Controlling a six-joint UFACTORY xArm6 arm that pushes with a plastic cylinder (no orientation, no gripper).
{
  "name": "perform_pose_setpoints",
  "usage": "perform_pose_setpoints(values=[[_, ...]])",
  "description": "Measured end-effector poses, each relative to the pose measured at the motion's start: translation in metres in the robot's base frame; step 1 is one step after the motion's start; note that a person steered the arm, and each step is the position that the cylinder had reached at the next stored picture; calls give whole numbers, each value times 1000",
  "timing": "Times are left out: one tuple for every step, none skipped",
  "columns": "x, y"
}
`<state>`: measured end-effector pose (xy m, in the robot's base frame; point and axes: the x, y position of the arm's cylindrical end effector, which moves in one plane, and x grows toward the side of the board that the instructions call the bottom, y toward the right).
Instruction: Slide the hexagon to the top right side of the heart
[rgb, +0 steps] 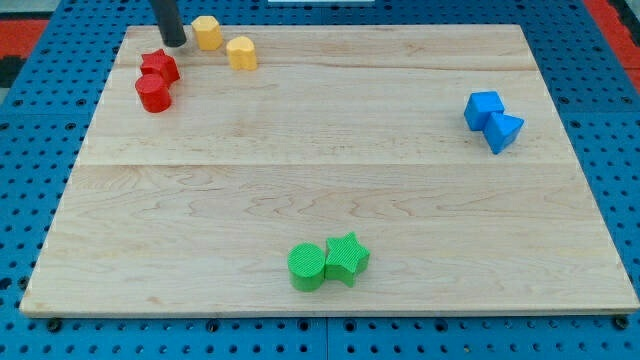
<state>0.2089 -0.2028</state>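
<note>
Clawless, my tip (176, 44) stands between the yellow hexagon (207, 32) and red star (159, 67), near the yellow heart (241, 53).

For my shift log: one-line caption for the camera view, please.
My tip sits just left of the yellow hexagon block, with the yellow heart block to its lower right on the wooden board.

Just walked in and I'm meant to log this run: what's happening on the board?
My tip is down at the board's top left corner, just left of the yellow hexagon, which it is meant to slide to the upper right of the yellow heart. The hexagon sits up and left of the heart. Red blocks lie below the tip; the blue and green pairs are far off.
</note>
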Motion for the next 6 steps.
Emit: perform_pose_setpoints(values=[[-18, 1], [-9, 45], [12, 109], [13, 111], [36, 124], [59, 125]])
